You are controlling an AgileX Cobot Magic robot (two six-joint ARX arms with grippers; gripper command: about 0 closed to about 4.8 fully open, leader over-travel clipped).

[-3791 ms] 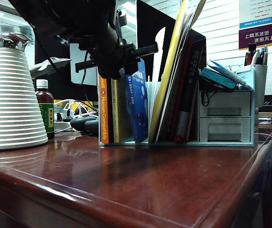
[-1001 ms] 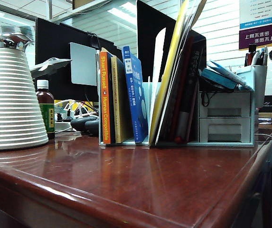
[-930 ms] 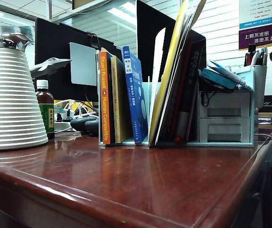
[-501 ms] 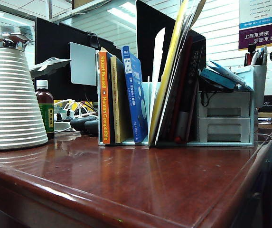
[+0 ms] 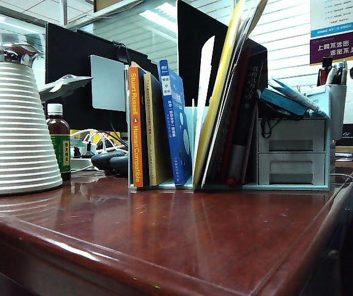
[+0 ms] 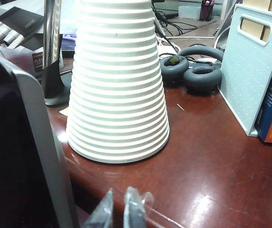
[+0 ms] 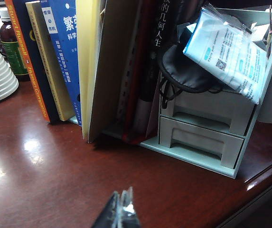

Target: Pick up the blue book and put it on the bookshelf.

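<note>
Blue book (image 5: 176,126) stands upright in the bookshelf (image 5: 196,142), left-centre of the exterior frame. It sits between a yellow-tan book (image 5: 153,132) on its left and a pale divider panel on its right. An orange-spined book (image 5: 135,126), spine reading "Human Compatible", stands at the far left of the row. Right of the divider, a sheaf of yellow and dark books (image 5: 228,98) leans rightward. A grey two-drawer organizer (image 5: 290,154) sits further right, with packets piled on top.

White ribbed cone (image 5: 16,126) stands at the left edge of the exterior frame, on the red-brown desk (image 5: 182,234). A brown bottle (image 5: 58,145) stands just beside it. A bit of the right arm shows at the right edge of the exterior frame.

Left claw (image 6: 124,213): only the clear fingertips show, at the bottom edge of the left wrist frame. Nothing shows between them. Whether it is clenched or released, cannot tell. It hangs low over the desk edge, near the cone (image 6: 119,80). Black headphones (image 6: 192,69) lie behind, beside the bookshelf's end panel (image 6: 247,66).

Right claw (image 7: 121,211): tips meet at the bottom centre of the right wrist frame, clenched on nothing. It sits over bare desk, apart from the shelf. The blue book (image 7: 64,52) shows at upper left there, its cover facing the yellow sheaf.
</note>
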